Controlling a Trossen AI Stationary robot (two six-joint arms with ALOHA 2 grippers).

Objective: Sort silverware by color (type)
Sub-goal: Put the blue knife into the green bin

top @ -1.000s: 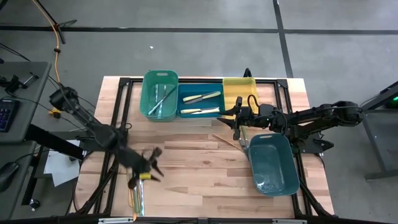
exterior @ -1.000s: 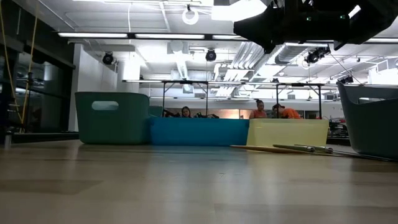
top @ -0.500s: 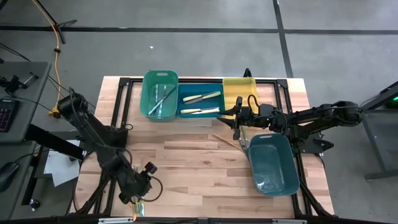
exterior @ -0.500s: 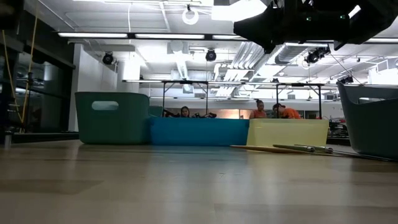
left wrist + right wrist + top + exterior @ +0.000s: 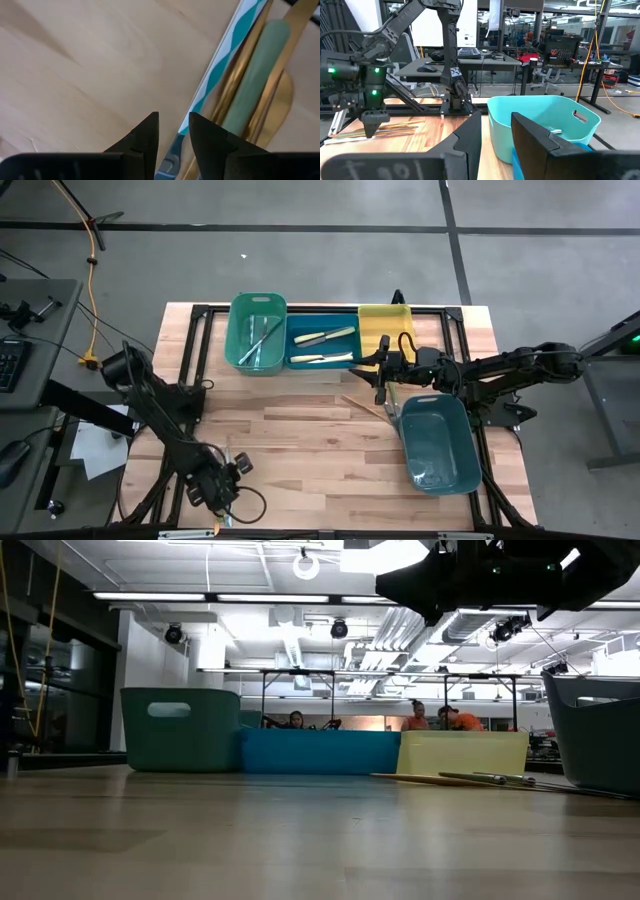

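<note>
L gripper [image 5: 222, 485] hung at near table edge over silverware [image 5: 252, 82], green & gold handles beside a teal-striped strip; fingers [image 5: 142, 137] narrowly apart, holding nothing. Teal tub [image 5: 440, 443] at right: contents unclear. R gripper [image 5: 381, 373] mid-table, narrow gap, empty. Far row: green bin [image 5: 257, 330] w/ silvery pcs, blue bin [image 5: 322, 346] w/ pale-handled pcs, yellow bin [image 5: 384, 328].

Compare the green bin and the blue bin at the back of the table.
The green bin stands taller than the blue bin in the low view. The green bin holds silvery utensils; the blue bin holds pale-handled pieces. Both are rectangular and sit side by side.
</note>
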